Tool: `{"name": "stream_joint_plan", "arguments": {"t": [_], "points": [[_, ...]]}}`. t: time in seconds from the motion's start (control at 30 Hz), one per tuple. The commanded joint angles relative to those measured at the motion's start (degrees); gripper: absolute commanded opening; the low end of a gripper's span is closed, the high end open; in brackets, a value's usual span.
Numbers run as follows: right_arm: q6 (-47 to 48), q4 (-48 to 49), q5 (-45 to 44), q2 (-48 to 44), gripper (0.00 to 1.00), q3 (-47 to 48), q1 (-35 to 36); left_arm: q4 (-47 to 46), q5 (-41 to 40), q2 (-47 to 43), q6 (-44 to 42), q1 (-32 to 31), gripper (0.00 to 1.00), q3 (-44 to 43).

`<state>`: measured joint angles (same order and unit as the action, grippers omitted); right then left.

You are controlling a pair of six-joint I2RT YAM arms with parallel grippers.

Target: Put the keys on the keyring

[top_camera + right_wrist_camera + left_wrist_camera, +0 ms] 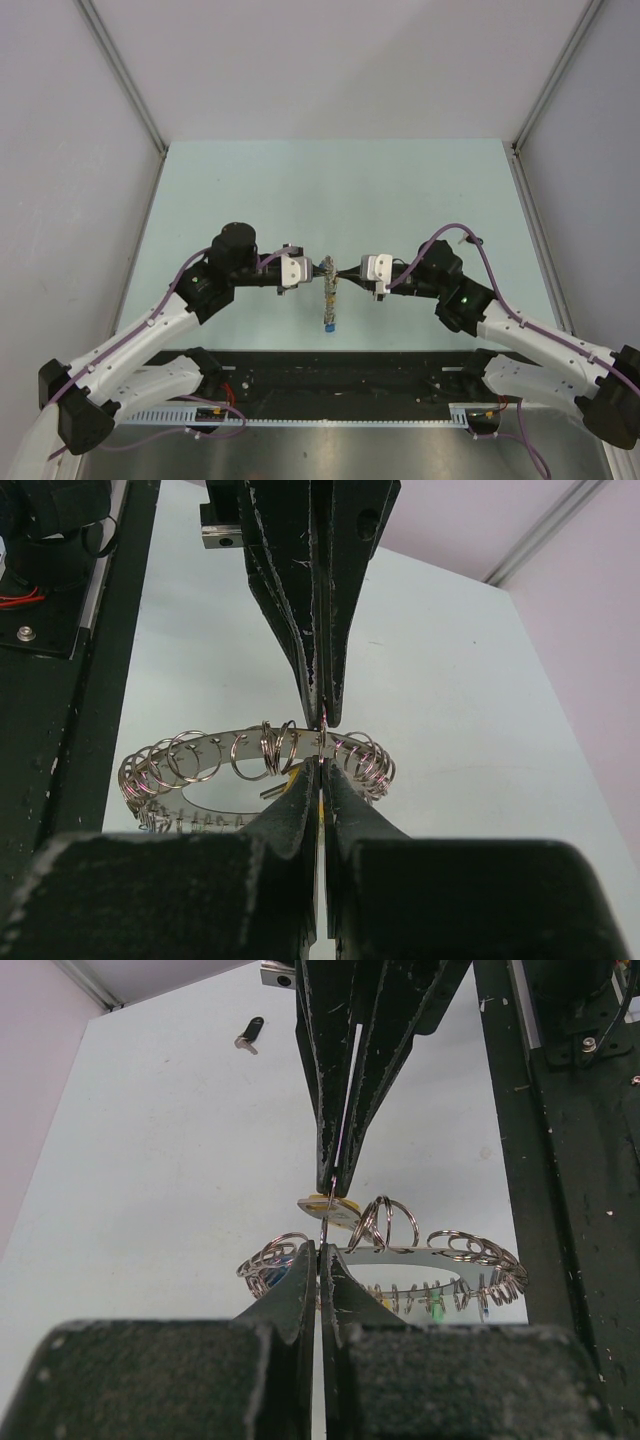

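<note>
- left claw [320, 1256] clenched on the rim of the keyring [440, 1255], held above the table [170, 1180]
- right claw [320, 772] faces it, clenched on a keyring wire loop at the yellow key [328, 1208]
- step, as judged: threading the yellow key
- next: small careful twist along the loop; black key [250, 1033] lies loose

Pale green table [400, 190], grey walls [60, 150], possibly fabric

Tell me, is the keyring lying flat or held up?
Held up: the left gripper and right gripper, both shut, pinch the keyring on edge between them; keys dangle below.
</note>
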<state>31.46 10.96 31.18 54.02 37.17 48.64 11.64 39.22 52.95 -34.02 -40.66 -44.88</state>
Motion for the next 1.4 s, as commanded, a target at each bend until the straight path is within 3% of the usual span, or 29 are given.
{"name": "stream_joint_plan", "arguments": {"t": [0.0,1.37], "points": [[-0.88,0.99,-0.16,-1.55,0.0,0.8,-0.04,-4.43,0.59,-1.36,-0.78,-0.2,0.0,-0.56],[-3.16,4.68,0.29,1.35,0.0,0.8,-0.13,-4.43,3.58,-0.48,-0.26,-0.29,0.0,-0.82]]}}
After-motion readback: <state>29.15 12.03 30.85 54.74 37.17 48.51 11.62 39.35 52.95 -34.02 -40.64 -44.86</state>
